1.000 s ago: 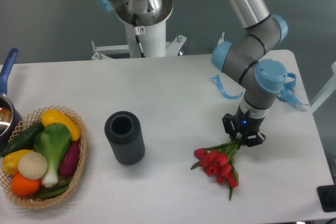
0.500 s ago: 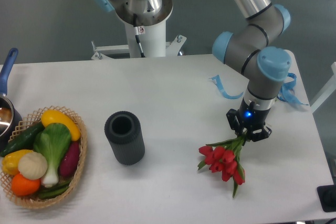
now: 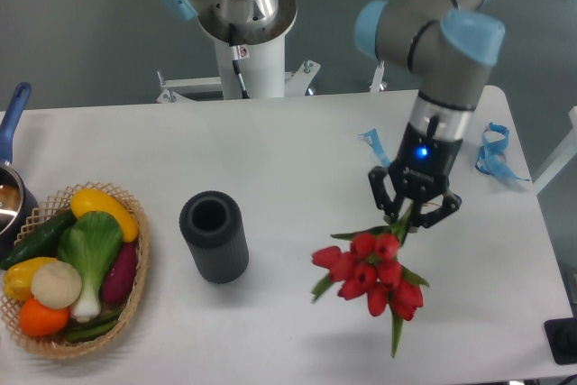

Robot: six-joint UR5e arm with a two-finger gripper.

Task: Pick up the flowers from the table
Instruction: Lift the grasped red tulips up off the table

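With the pincer clamped on the stems, the flowers look clear of the table, so pickup seems nearly done.

Stems of the flowers hidden inside the gripper. Far left of it, pot cut by the picture's edge. Lower right, dark object also cut off, unidentifiable.
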